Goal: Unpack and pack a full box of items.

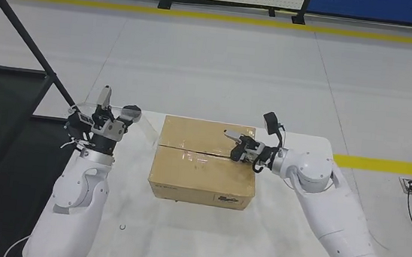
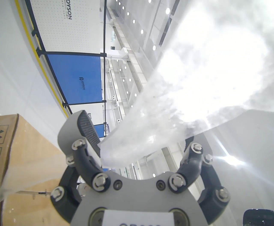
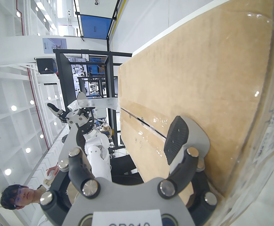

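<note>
The box (image 1: 202, 166) sits on the desk (image 1: 179, 235). It is close to the far edge, about halfway between the left and right edges. Its two top flaps are down and meet at a crack (image 3: 142, 119) that runs from the left end of the top to the right end. Some shiny stuff lies along part of that crack.

The left gripper (image 1: 117, 106) is up in the air over the far left corner of the desk, beside the box and not touching it. Its fingers (image 2: 88, 132) are spread wide apart. A long strip of clear tape (image 3: 100, 103) runs from this gripper to the left end of the box top, right by the crack. In the left wrist view the tape passes between the two fingers and rests against the ribbed pad of one of them. The fingers do not pinch it. The other finger is partly hidden behind the tape.

The right gripper (image 1: 234, 144) is over the right part of the box top, near the crack. It is wide open too, and it has nothing in it. One of its dark pads (image 3: 177, 137) hangs just by the crack. I cannot tell if that pad touches the box.
</note>
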`<action>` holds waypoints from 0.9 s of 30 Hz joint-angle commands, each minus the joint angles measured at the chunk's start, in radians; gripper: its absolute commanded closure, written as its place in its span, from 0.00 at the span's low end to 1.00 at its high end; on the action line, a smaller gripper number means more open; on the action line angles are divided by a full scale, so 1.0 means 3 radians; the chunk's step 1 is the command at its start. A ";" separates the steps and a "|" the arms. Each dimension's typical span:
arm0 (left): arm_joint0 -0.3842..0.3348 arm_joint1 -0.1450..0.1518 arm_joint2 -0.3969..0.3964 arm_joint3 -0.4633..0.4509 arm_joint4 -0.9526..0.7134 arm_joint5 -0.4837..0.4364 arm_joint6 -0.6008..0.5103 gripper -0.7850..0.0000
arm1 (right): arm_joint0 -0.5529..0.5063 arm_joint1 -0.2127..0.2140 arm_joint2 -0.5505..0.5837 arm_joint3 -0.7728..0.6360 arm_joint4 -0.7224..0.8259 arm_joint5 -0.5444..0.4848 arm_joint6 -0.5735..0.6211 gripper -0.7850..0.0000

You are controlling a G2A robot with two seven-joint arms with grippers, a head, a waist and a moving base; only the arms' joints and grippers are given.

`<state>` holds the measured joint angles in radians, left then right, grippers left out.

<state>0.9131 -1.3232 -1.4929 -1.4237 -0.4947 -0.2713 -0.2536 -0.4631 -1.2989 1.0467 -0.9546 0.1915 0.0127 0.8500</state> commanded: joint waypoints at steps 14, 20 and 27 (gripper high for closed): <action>0.0024 -0.0007 0.0184 -0.0266 0.0406 0.0033 -0.0010 0.00 | -0.0014 0.0001 0.0053 0.0048 0.0042 -0.0071 -0.0010 0.00; -0.0017 -0.0019 0.0329 -0.0324 0.0568 0.0100 -0.0041 0.00 | -0.0052 0.0026 0.0140 0.0019 0.0062 -0.0080 -0.0023 0.00; -0.0098 -0.0038 0.0518 -0.0308 0.0787 0.0215 -0.0053 0.00 | -0.0136 0.0076 0.0259 -0.0094 0.0030 -0.0041 0.0020 0.00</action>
<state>0.8871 -1.3335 -1.3450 -1.5182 -0.2640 -0.2107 -0.2711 -0.4984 -1.2783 1.1181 -0.9751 0.1991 0.0038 0.8552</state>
